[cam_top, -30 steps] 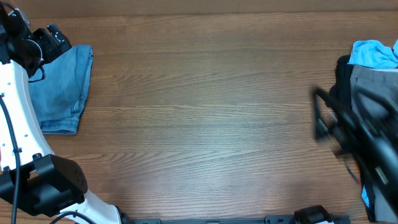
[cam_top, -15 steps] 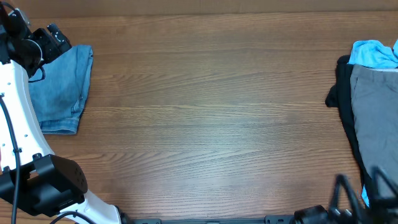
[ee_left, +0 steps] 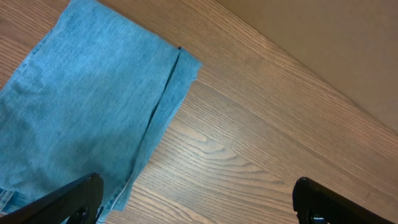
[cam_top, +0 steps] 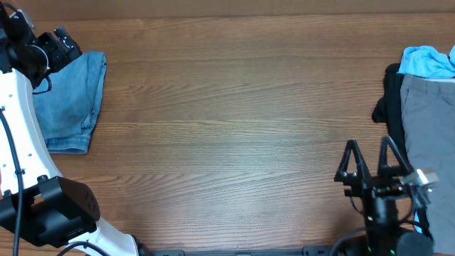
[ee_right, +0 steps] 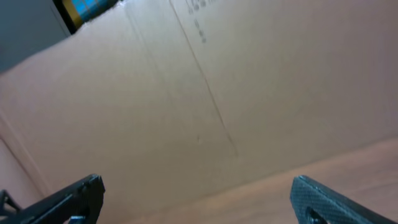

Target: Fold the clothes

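Folded light-blue denim jeans (cam_top: pixel 70 99) lie at the far left of the table; they also fill the left part of the left wrist view (ee_left: pixel 81 112). My left gripper (ee_left: pixel 196 199) is open and empty, hovering above the jeans' right edge; in the overhead view it shows over the top of the jeans. My right gripper (cam_top: pixel 370 153) is open and empty at the front right, just left of a pile of grey (cam_top: pixel 430 128), black (cam_top: pixel 391 107) and sky-blue (cam_top: pixel 429 62) garments. Its wrist camera (ee_right: pixel 196 199) looks up at a beige wall.
The wooden table (cam_top: pixel 234 128) spans the view between the jeans and the pile. The left arm's white base (cam_top: pixel 43 206) stands at the front left corner.
My right arm pulled back from over the grey pile toward the front edge, and its gripper now stands open at the front right. The left arm and jeans have not moved.
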You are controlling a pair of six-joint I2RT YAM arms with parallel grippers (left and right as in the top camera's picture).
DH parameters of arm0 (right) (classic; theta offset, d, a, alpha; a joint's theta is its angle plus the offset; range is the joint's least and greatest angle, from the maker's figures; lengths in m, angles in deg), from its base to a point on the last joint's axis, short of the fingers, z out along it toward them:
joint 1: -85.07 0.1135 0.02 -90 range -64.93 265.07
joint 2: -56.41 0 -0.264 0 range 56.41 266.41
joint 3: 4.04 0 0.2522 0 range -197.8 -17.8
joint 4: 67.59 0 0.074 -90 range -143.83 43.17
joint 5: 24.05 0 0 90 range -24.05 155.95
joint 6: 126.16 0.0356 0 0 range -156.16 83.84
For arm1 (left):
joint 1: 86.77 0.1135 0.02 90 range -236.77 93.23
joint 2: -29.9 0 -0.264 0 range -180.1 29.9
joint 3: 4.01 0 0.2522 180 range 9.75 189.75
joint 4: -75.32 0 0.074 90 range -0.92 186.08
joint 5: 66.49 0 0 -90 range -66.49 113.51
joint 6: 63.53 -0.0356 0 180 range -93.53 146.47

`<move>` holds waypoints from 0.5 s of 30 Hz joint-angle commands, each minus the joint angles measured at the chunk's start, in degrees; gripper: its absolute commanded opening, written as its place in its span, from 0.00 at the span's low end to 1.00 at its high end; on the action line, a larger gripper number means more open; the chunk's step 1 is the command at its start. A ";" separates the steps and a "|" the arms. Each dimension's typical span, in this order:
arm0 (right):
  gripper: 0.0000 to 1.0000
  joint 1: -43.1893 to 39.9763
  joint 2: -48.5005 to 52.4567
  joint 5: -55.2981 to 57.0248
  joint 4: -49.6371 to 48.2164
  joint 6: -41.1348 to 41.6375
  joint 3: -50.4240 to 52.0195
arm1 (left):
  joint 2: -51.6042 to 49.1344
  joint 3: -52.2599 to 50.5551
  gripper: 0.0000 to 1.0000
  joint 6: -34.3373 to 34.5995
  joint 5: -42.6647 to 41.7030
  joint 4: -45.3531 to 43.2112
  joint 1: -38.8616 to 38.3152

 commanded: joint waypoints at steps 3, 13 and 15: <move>1.00 -0.28 -0.74 0.85 -9.01 0.72 10.01 | 0.13 0.13 1.00 -0.04 -0.63 -0.09 0.00; 1.00 -1.05 -0.74 0.68 -2.84 0.70 16.33 | 0.13 0.13 1.00 -0.04 -0.61 -0.07 0.00; 1.00 -2.16 -0.74 0.11 -1.14 0.70 16.33 | 0.13 0.13 1.00 -0.04 -0.63 -0.09 0.00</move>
